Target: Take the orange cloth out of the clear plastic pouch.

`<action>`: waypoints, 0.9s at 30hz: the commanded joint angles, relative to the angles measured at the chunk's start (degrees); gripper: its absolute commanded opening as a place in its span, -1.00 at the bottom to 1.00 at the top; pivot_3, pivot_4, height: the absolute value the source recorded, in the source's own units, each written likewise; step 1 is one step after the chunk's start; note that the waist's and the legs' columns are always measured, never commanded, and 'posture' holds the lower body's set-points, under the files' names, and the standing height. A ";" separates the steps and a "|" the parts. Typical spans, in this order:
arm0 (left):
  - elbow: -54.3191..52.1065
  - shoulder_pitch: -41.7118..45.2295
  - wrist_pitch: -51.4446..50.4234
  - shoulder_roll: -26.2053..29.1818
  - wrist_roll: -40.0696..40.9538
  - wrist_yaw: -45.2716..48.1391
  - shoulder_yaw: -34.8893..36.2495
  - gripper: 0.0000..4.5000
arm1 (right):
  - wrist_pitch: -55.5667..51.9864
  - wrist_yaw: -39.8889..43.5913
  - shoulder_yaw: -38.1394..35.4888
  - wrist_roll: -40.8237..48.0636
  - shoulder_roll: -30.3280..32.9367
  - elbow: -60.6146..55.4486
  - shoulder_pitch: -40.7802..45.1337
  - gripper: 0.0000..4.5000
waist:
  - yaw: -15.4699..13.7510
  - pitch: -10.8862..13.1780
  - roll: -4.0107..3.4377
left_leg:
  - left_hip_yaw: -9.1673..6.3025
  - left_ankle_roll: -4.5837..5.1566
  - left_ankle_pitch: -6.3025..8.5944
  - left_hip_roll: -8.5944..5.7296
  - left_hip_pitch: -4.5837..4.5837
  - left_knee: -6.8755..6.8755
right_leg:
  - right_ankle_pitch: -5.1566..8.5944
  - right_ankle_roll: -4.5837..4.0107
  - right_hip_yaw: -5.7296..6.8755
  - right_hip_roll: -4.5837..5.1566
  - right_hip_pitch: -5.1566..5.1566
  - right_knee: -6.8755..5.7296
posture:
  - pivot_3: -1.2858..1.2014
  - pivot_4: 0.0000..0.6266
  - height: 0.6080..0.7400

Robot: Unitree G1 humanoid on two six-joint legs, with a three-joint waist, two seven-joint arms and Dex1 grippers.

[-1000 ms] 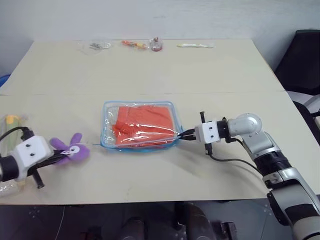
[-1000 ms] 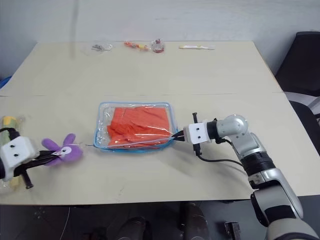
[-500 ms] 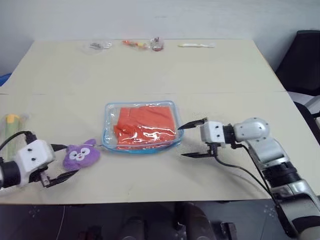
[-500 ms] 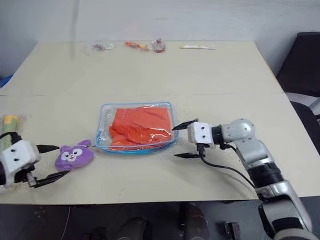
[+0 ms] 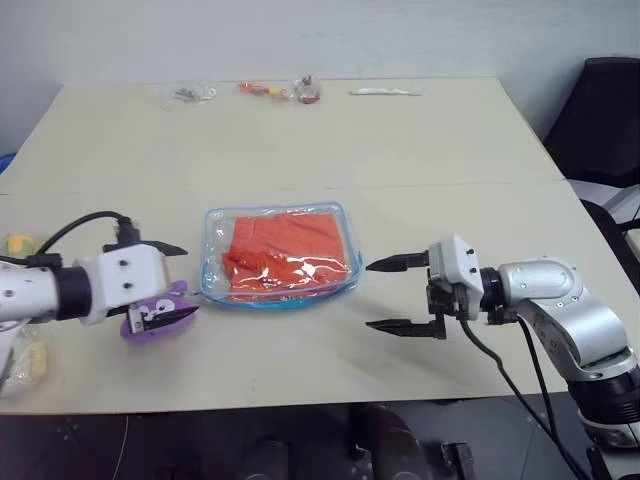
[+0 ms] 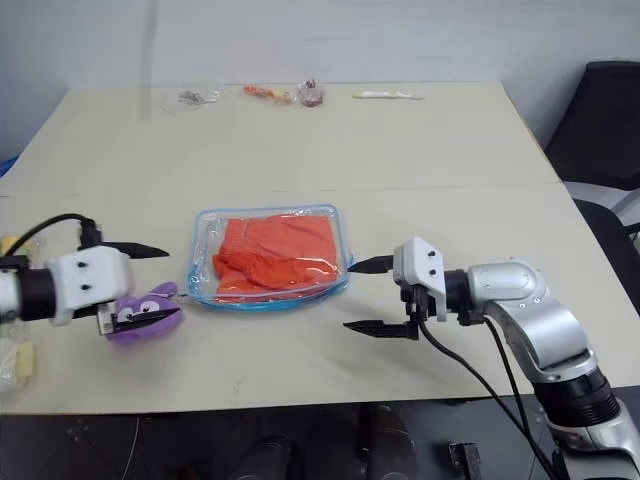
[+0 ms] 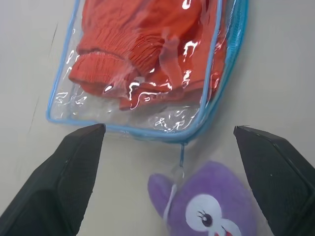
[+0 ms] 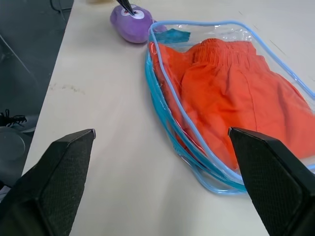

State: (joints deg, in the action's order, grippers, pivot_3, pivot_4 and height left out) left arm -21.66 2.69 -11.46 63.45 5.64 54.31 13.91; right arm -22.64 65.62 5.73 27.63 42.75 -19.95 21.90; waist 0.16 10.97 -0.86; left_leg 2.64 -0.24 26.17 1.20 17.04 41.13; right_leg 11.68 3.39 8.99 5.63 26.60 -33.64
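Note:
The clear plastic pouch (image 5: 216,280) with light blue trim lies flat in the middle of the table. The folded orange cloth (image 5: 290,250) is inside it. My left gripper (image 5: 188,281) hovers open just left of the pouch, pointing at it, above a small purple plush bunny (image 7: 211,206) that hangs from the pouch by a thin cord. To the right of the pouch my right gripper (image 5: 368,295) is open, its tips a short way from the pouch's right edge. Neither gripper holds anything.
Small packets (image 5: 190,93), an orange-red item (image 5: 270,90) and a pale stick (image 5: 385,91) line the table's far edge. A yellow wrapped item (image 5: 18,243) lies at the left edge. A black chair (image 5: 600,120) stands to the right.
Both grippers have opened: the left let go of the bunny and moved right toward the pouch, and the right let go of the pouch's right edge and drew back.

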 commanded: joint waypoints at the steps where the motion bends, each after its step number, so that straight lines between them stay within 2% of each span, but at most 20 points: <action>1: 4.36 4.85 5.89 -2.56 -5.72 -4.63 -4.88 0.98 | -0.56 -1.99 -1.95 1.41 -0.72 -3.03 -0.11 1.00 | -0.06 0.00 0.03 | 0.00 0.00 0.00 0.00 0.01 0.03 | 0.00 0.00 0.00 0.00 0.00 0.00 | 0.03 -0.52 1.00; 18: 6.31 7.51 8.65 -7.46 -7.86 -5.15 -9.69 0.98 | -0.02 -4.41 -1.31 0.62 -0.92 -4.03 -1.86 1.00 | -0.21 -0.01 0.06 | 0.02 0.02 0.00 0.00 0.00 0.10 | -0.01 0.00 -0.02 0.01 -0.01 -0.04 | 0.03 -0.52 1.00; 21: 6.40 7.82 9.19 -8.33 -8.57 -6.10 -9.86 0.71 | 0.21 -4.36 -1.22 0.49 -0.95 -4.00 -1.91 1.00 | -0.20 -0.01 0.06 | 0.02 0.02 0.00 -0.01 0.01 0.11 | -0.01 0.00 -0.01 0.01 -0.02 -0.04 | 0.03 -0.52 1.00; 27: 6.35 8.55 9.32 -10.04 -8.71 -7.67 -9.13 -0.18 | 0.40 -4.44 -1.27 0.37 -1.05 -3.97 -1.94 1.00 | -0.25 -0.01 0.06 | 0.02 0.02 0.00 0.00 0.01 0.14 | -0.01 0.01 -0.01 0.02 -0.02 -0.07 | 0.03 -0.52 1.00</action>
State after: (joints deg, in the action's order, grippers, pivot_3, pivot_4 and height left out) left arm -14.80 10.57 -2.86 53.49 -2.95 47.58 3.43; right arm -23.47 61.31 5.61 27.72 42.02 -22.34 19.65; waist -0.09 10.96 -0.80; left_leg 2.66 -0.22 26.17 1.19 17.04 41.27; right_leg 11.66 3.40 8.97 5.65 26.58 -33.70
